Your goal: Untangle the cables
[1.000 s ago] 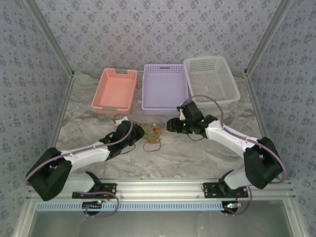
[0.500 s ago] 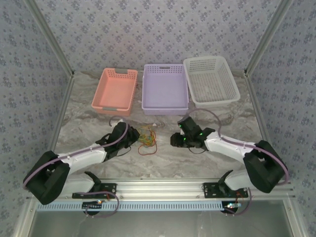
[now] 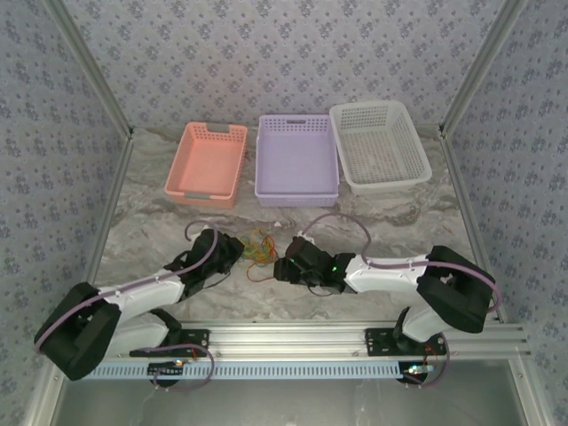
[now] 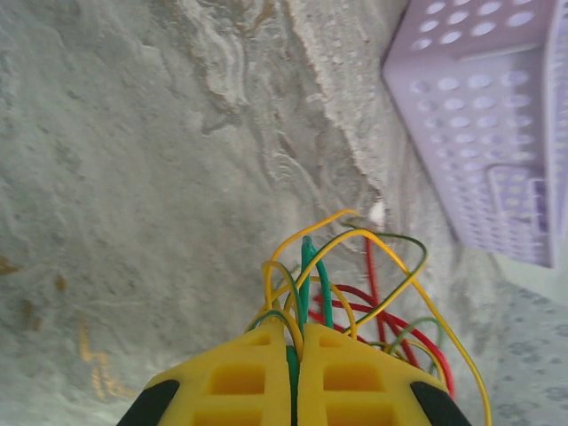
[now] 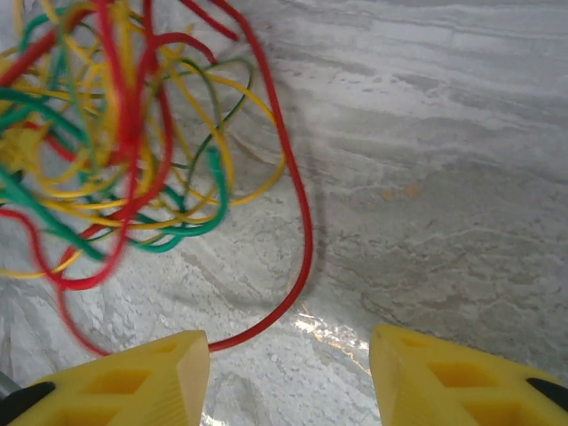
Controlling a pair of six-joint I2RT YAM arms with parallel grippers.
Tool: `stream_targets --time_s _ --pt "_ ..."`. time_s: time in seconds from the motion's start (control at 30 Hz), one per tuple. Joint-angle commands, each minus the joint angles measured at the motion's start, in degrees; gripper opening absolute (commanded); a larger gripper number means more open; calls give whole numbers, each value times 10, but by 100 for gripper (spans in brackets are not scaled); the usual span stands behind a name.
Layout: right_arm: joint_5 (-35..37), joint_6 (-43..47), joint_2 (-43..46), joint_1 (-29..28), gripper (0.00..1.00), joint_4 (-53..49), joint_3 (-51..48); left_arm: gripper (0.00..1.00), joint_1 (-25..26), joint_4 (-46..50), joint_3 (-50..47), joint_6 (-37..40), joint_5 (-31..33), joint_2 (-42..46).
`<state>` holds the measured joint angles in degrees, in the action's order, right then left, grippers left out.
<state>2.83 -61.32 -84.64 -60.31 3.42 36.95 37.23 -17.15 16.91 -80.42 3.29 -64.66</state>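
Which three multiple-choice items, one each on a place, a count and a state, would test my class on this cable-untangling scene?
1. Where does the tangle of cables lie?
A. On the table, between the left gripper and the right gripper
B. Inside a basket
C. On the front rail

2. How many baskets stand along the table's far edge?
A. Two
B. Three
C. Four

3. What is the left gripper doing?
A. Hanging open above the table
B. Shut on the cables
C. Shut on a basket rim

1 A: the top view shows the tangle on the marble between them.
2 B: a pink basket, a purple basket and a white basket sit side by side.
3 B: its yellow fingers press together with a green cable between them.
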Motion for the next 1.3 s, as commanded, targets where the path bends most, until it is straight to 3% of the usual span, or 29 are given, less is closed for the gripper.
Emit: stream_targets --time_s 0.0,0.17,0.37,0.57,0.73,0.8,0.9,0.93,1.17,1.27 --pt "16 -116 25 -1 54 67 -21 0 7 -4 2 -83 11 41" --pt "11 -193 56 4 62 134 -54 0 10 55 7 -130 28 92" --pt "-14 -251 54 12 62 218 -61 0 18 48 2 -159 32 99" --pt "-13 -288 36 12 41 244 -65 0 23 34 5 -166 38 96" --pt "2 -305 40 13 37 248 -88 0 23 37 4 -164 43 104" --pt "10 -302 45 13 23 247 -92 0 23 40 4 -164 43 106" --pt "25 -289 60 18 2 228 -95 0 24 42 3 -160 46 108" --pt "32 -277 73 22 0 207 -93 0 24 46 3 -158 47 110" --pt "102 -175 218 56 0 18 -78 0 22 144 8 -123 90 147" --pt "91 -116 285 99 0 -46 -75 0 18 191 6 -107 115 166"
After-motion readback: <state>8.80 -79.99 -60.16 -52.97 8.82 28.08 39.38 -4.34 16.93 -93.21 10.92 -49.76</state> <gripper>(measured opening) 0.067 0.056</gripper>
